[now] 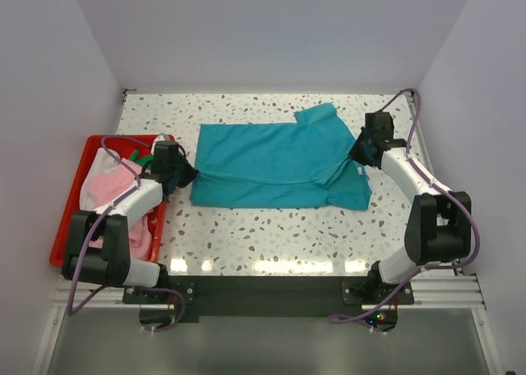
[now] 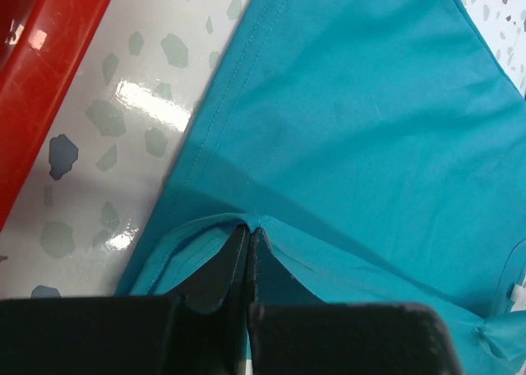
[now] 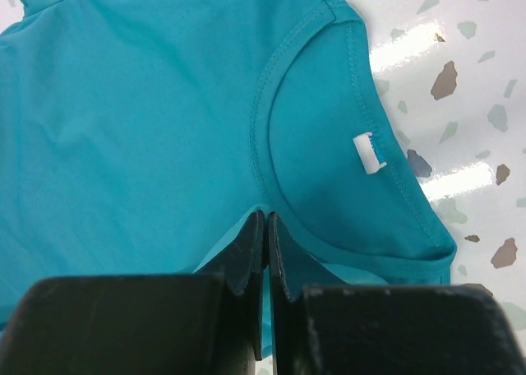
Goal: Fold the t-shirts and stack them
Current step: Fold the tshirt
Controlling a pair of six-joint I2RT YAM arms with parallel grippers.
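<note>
Nearest me, at the left edge of the worktop (image 1: 246,227), I saw the red bin (image 1: 67,227) with a pink t-shirt (image 1: 105,187) heaped in it, and a scrap of dark green cloth (image 1: 141,155) showing at the bin's far end beside some white cloth (image 1: 104,158). Just past the bin, the left end effector (image 1: 191,176) was clenched on the left edge of the teal t-shirt (image 1: 275,165). In its wrist view the two fingers sat pressed together, and the cloth puckered into a small peak at their tips, with a stitched hem running away along the speckled surface. On the opposite side, the right end effector (image 1: 355,155) was likewise grasping the same shirt, at the neck. From that wrist camera I saw the fingers closed tight where the neckline (image 3: 261,136) curved round, and a small white label (image 3: 369,154) lay inside the collar just to their right. The teal t-shirt itself lay flat across the middle of the worktop, stretched between the two arms, its body mostly smooth. Layered edges showed at its near right corner. Farthest from me, one short sleeve (image 1: 322,116) stuck out toward the back wall at the shirt's far right.
</note>
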